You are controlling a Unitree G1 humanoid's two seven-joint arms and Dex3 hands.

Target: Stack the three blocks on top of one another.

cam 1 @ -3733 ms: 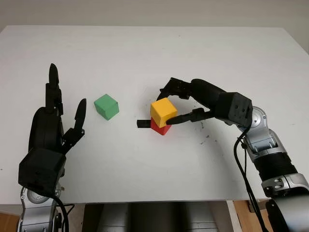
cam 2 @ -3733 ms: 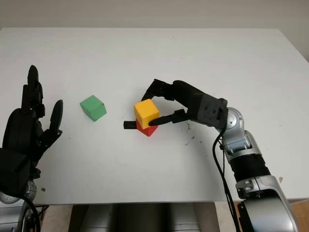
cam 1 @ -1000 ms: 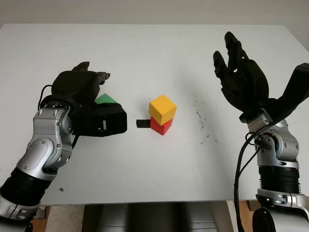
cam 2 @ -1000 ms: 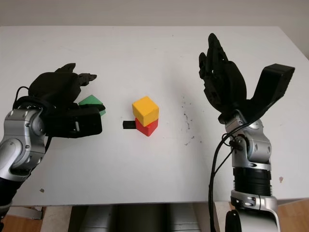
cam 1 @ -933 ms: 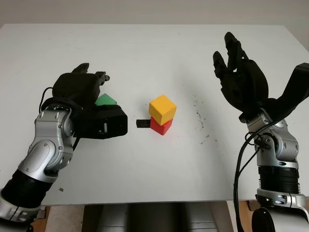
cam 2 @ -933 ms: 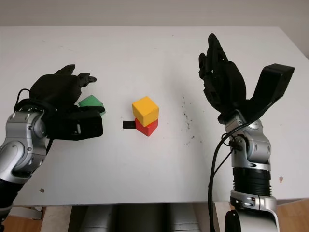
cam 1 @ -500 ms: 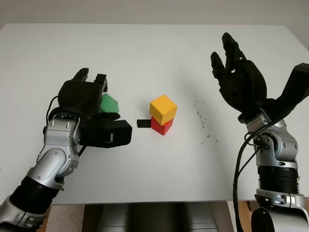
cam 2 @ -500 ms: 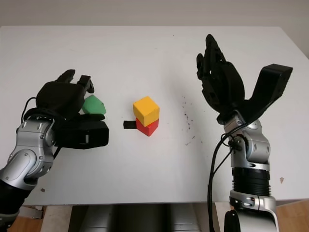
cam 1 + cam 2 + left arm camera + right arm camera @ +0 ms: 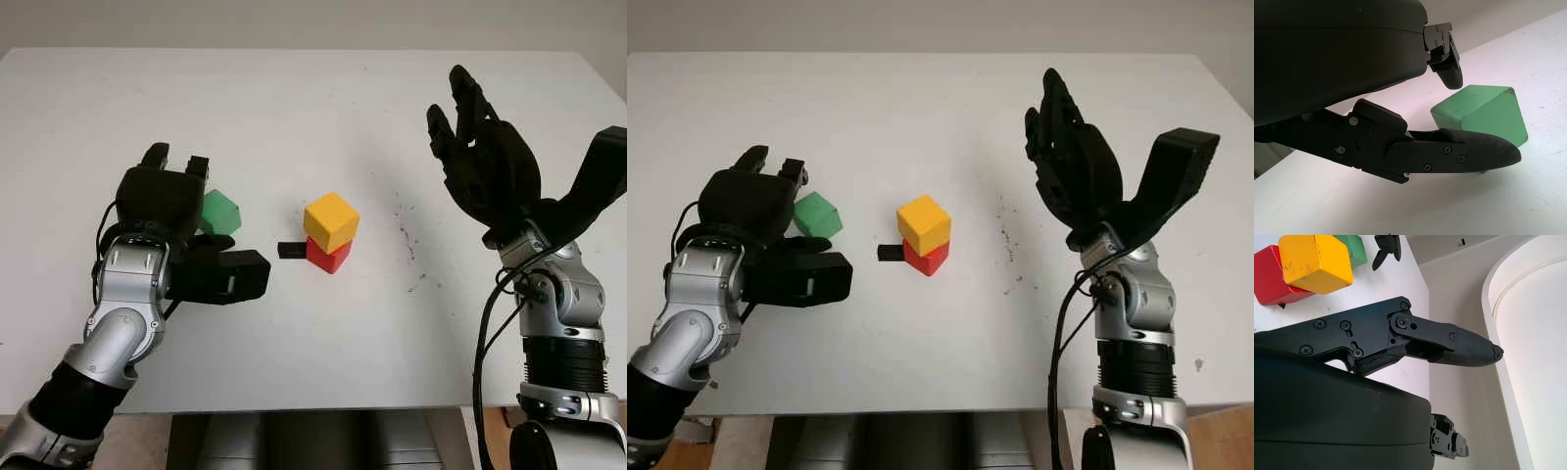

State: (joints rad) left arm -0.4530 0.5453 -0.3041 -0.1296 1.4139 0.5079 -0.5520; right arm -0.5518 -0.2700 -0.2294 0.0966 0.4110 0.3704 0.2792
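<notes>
On the white worktop (image 9: 313,117) the yellow block (image 9: 330,221) sits on top of the red block (image 9: 327,255) near the middle, turned a little so its corners overhang the red one. A small black piece (image 9: 289,250) lies on the surface just beside the red block, on the side toward the left arm.

The left hand (image 9: 186,235) is at the left of the pair, its fingers open beside the green block (image 9: 220,211). In the left wrist view the green block (image 9: 1484,115) sits between the thumb (image 9: 1459,154) below it and a fingertip (image 9: 1447,73) above (the thumb runs along its lower edge, and the fingertip stands just off its top corner). The block looks tilted, one corner pointing up, but still rests on the worktop. It is well apart from the yellow and red pair.

The right hand (image 9: 485,162) is raised above the right side of the worktop, open and holding nothing, palm facing the stack, well clear of the blocks. In the right wrist view the yellow block (image 9: 1315,262) and red block (image 9: 1273,279) appear beyond its fingers
</notes>
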